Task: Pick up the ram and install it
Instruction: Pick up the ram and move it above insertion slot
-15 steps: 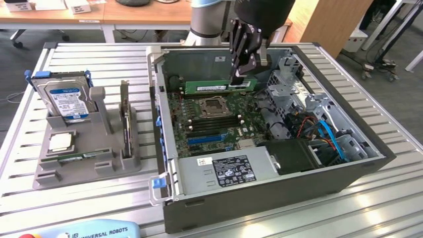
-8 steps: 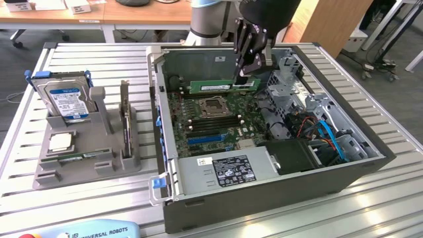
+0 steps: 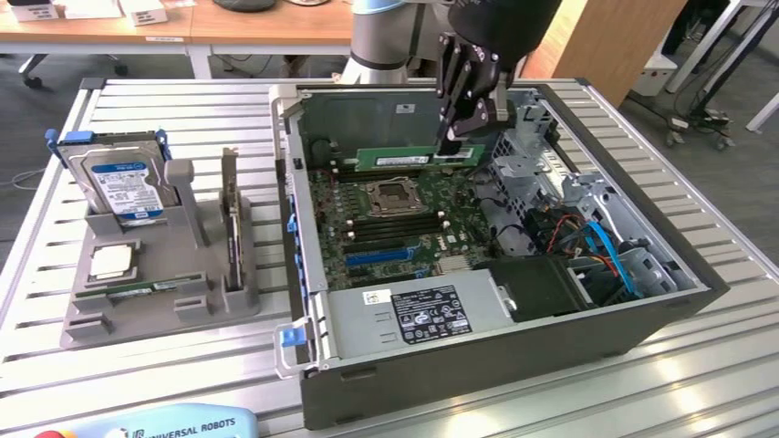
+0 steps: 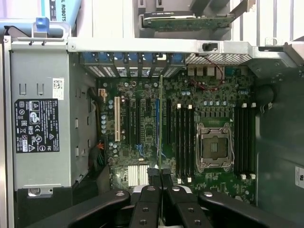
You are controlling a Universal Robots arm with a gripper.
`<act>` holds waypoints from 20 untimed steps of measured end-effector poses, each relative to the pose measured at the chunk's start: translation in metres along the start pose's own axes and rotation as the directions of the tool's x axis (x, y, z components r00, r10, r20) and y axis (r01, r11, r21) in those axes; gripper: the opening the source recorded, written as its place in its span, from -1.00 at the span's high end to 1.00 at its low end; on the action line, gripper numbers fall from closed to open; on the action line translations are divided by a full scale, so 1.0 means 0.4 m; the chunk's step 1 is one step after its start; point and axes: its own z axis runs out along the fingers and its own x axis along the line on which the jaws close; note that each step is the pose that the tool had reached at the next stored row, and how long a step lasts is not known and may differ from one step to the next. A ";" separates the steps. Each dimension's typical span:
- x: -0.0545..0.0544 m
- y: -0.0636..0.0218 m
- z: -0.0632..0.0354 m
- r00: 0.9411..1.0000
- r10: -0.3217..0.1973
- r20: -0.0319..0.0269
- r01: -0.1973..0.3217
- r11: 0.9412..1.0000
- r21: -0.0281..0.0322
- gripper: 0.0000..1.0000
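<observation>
The ram (image 3: 406, 159) hangs inside the open computer case (image 3: 681, 301), clear above the motherboard (image 3: 402, 228) and not yet in any slot. In the exterior view its long axis runs level, from that view's left to its right, with its flat face toward the camera. The gripper (image 3: 453, 146) comes down from above and holds it near the end on the exterior view's right, the fingers drawn narrow onto the thin board.

In the wrist view the ram (image 4: 160, 123) shows edge-on as a thin green line running straight out from the gripper (image 4: 160, 176), so the stick lies directly under the fingers and in line with them. That line is parallel to the memory slots (image 4: 179, 142) beside the CPU socket (image 4: 213, 147). It sits just to the outer side of this bank, away from the socket, though the height of the stick makes it hard to tell which slot it is truly over. A second bank of slots (image 4: 244, 142) lies beyond the socket.
</observation>
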 end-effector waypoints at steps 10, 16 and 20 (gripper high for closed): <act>0.000 -0.009 0.000 1.000 0.000 0.003 0.000 1.000 0.000 0.76; 0.000 -0.014 0.000 1.000 0.000 0.004 0.000 1.000 0.000 0.76; -0.001 -0.020 0.000 1.000 0.000 0.006 0.000 1.000 0.000 0.76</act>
